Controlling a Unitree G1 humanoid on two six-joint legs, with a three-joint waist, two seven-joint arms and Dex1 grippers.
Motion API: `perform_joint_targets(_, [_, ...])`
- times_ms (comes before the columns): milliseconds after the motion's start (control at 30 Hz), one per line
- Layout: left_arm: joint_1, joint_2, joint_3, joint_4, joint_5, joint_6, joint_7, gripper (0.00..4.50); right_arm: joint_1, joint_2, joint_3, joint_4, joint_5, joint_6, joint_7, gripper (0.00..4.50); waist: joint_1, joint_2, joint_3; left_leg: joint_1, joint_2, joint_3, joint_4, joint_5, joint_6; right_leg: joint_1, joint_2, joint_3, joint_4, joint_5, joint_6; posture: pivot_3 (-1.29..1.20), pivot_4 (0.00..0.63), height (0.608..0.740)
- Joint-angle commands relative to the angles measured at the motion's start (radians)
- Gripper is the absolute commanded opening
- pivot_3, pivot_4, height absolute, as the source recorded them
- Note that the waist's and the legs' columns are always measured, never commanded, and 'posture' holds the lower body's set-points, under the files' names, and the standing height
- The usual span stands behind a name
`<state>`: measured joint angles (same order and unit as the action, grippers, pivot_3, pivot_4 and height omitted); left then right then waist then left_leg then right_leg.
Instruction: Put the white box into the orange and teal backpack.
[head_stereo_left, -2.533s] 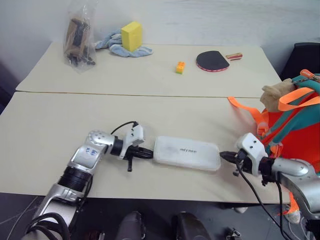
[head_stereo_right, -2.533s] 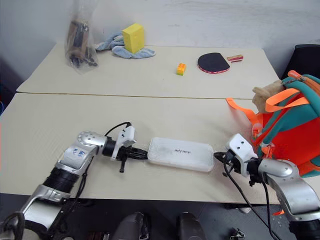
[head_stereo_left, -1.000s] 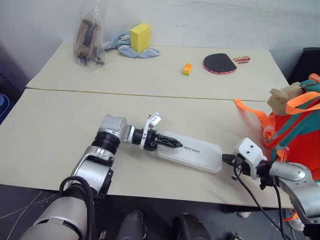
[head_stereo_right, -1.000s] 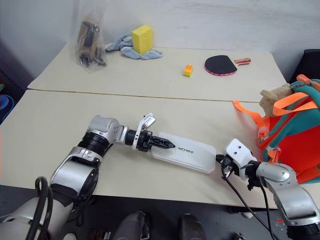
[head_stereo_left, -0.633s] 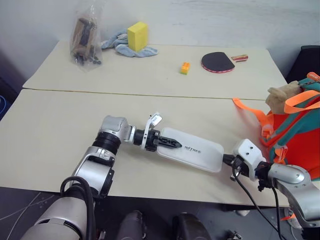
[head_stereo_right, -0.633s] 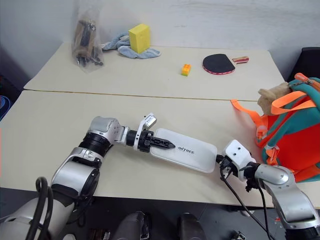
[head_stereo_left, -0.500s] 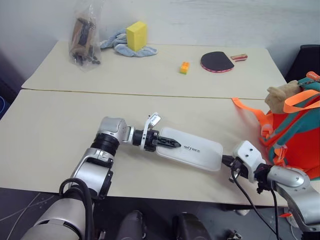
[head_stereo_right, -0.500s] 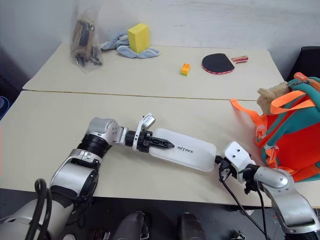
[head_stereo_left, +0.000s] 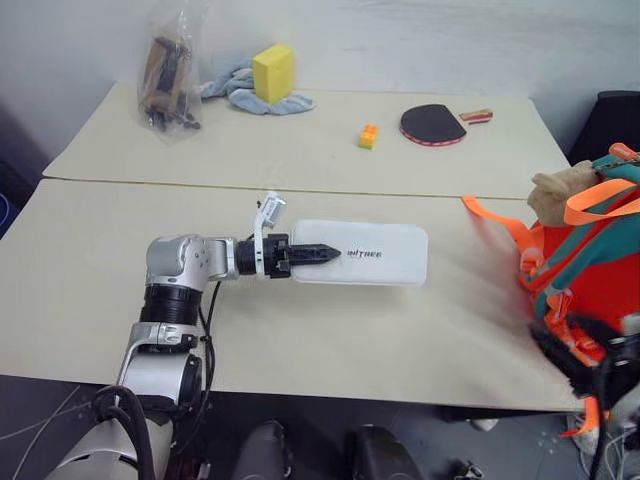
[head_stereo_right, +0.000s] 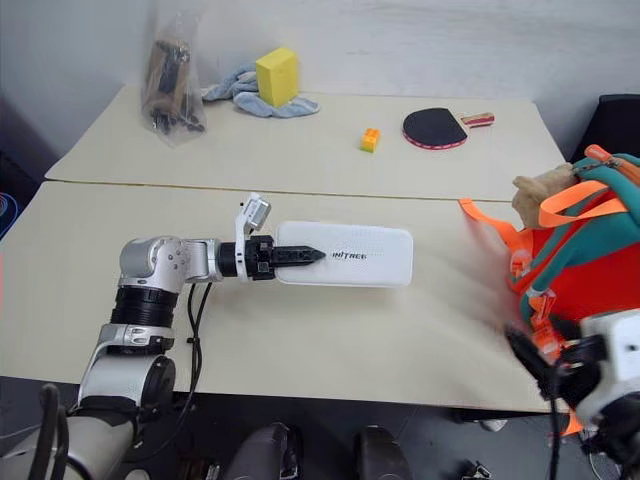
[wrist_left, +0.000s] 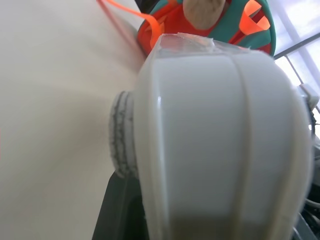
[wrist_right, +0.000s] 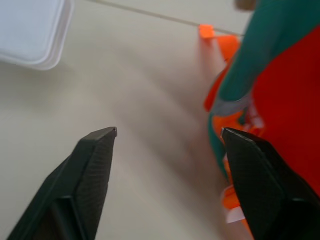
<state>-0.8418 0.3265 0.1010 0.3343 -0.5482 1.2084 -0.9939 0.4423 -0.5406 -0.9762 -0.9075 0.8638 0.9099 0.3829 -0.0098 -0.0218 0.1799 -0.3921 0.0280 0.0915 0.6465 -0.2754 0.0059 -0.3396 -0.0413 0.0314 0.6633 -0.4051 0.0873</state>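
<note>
Bench (head_stereo_left: 120, 290): carries all.
Orange and teal backpack (head_stereo_left: 600, 260): landmark, off bench's right end.
White box (head_stereo_left: 370, 254): well left of backpack, clamped in left hand (head_stereo_left: 318, 253); step: carrying across.
Right hand (wrist_right: 167, 135): apart, beside backpack; next, likely holds opening.

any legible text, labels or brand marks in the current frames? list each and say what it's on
Dark lettering on the top of the white box, held by the left gripper: too small to spell with certainty; it may read "unitree".
Red-and-white end of the paddle: no text can be made out.
Clear bag at the far left of the table: nothing legible on it or its contents.
Orange and teal backpack: no readable label.
</note>
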Motion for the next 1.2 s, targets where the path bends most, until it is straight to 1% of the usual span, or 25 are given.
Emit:
perform_joint_targets(33, [-0.014,-0.014,0.038,-0.046,-0.048,-0.042,0.021,1.19,-0.088,-0.034,-0.004,0.049,0.054,0.035,-0.131,4.44,-0.002,0.0,0.0,0.0,0.0,0.0,0.0,0.0,0.0,0.0,0.0,0.0,0.0,0.0,0.0,0.0,0.15,0.74])
perform_joint_targets(133, [-0.024,-0.028,0.043,-0.038,-0.052,-0.067,0.045,1.19,-0.23,-0.041,0.092,0.142,0.047,0.055,-0.233,4.44,-0.005,0.0,0.0,-0.001,0.0,0.0,-0.001,0.0,0.0,-0.001,0.001,0.0,-0.001,0.0,0.0,0.0,0.15,0.74])
perform_joint_targets(267, [-0.037,-0.035,0.055,-0.026,-0.067,-0.073,0.058,1.19,-0.41,-0.034,0.193,0.288,-0.016,0.006,-0.305,4.44,-0.01,0.0,0.0,-0.003,0.0,0.001,0.0,0.0,0.0,-0.004,0.001,0.001,0.0,0.0,0.0,0.0,0.15,0.74])
perform_joint_targets(333, [-0.042,-0.03,0.058,-0.027,-0.074,-0.079,0.055,1.19,-0.501,-0.018,0.229,0.37,-0.045,-0.04,-0.323,4.44,-0.015,0.0,0.0,-0.004,0.0,0.001,0.001,0.001,0.0,-0.005,0.001,0.001,0.0,0.0,0.0,0.0,0.15,0.74])
perform_joint_targets(400, [-0.047,-0.018,0.06,-0.029,-0.079,-0.087,0.051,1.19,-0.557,-0.01,0.264,0.422,-0.079,-0.089,-0.317,4.44,-0.016,0.0,0.0,-0.005,0.0,0.001,0.001,0.001,0.0,-0.005,0.001,0.001,0.0,0.0,0.0,0.0,0.15,0.74])
perform_joint_targets(500, [-0.062,-0.005,0.086,-0.025,-0.087,-0.092,0.072,1.19,-0.577,-0.02,0.324,0.479,-0.144,-0.172,-0.26,3.88,-0.017,0.0,0.0,-0.005,0.001,0.001,0.0,0.001,0.0,-0.006,0.002,0.001,0.0,0.0,0.0,0.0,0.15,0.74])
perform_joint_targets(567, [-0.067,0.003,0.101,-0.022,-0.087,-0.099,0.091,1.19,-0.565,-0.04,0.341,0.504,-0.167,-0.21,-0.206,3.27,-0.017,0.0,0.0,-0.007,0.001,0.001,0.001,0.001,0.0,-0.007,0.001,0.001,0.0,0.0,0.0,0.0,0.15,0.74])
perform_joint_targets(600, [-0.068,0.006,0.107,-0.02,-0.086,-0.104,0.103,1.19,-0.56,-0.05,0.347,0.515,-0.174,-0.228,-0.177,2.86,-0.017,0.0,0.0,-0.007,0.001,0.001,0.001,0.001,0.0,-0.008,0.001,0.001,0.0,0.0,0.0,0.0,0.15,0.74])
perform_joint_targets(700, [-0.07,0.016,0.118,-0.011,-0.081,-0.112,0.123,1.19,-0.565,-0.07,0.361,0.537,-0.186,-0.259,-0.123,1.8,-0.017,0.0,0.0,-0.008,0.0,0.001,0.001,0.001,0.0,-0.008,0.001,0.001,0.0,0.0,0.0,0.0,0.15,0.74])
perform_joint_targets(867, [-0.066,0.031,0.132,-0.025,-0.092,-0.105,0.139,1.19,-0.597,-0.091,0.407,0.536,-0.152,-0.267,-0.021,0.09,-0.019,0.0,0.0,-0.008,0.001,0.001,0.002,0.001,0.0,-0.009,0.001,0.001,0.001,0.0,0.0,0.0,0.15,0.74])
perform_joint_targets(900, [-0.065,0.033,0.138,-0.024,-0.091,-0.108,0.148,1.19,-0.608,-0.095,0.424,0.527,-0.124,-0.255,0.015,0.01,-0.02,0.001,0.0,-0.008,0.001,0.001,0.002,0.001,0.0,-0.009,0.001,0.001,0.001,0.0,0.0,0.0,0.15,0.74])
perform_joint_targets(1000, [-0.068,0.042,0.161,-0.016,-0.091,-0.116,0.176,1.19,-0.634,-0.118,0.475,0.487,-0.033,-0.209,0.118,0.01,-0.022,0.001,0.0,-0.008,0.001,0.001,0.001,0.002,0.0,-0.01,0.002,0.001,0.002,0.0,0.0,0.0,0.15,0.74])
perform_joint_targets(1067, [-0.075,0.06,0.174,-0.004,-0.089,-0.129,0.179,1.19,-0.648,-0.143,0.507,0.44,0.062,-0.158,0.189,0.01,-0.02,0.001,0.0,-0.011,0.001,0.002,0.002,0.002,-0.001,-0.013,0.002,0.001,0.004,0.0,0.0,0.0,0.15,0.74])
perform_joint_targets(1200, [-0.105,0.11,0.192,0.03,-0.091,-0.165,0.151,1.19,-0.688,-0.199,0.539,0.381,0.23,-0.076,0.273,0.01,-0.021,0.0,0.001,-0.013,0.002,0.002,0.003,0.002,-0.001,-0.017,0.002,0.001,0.007,0.0,0.0,0.0,0.15,0.74])
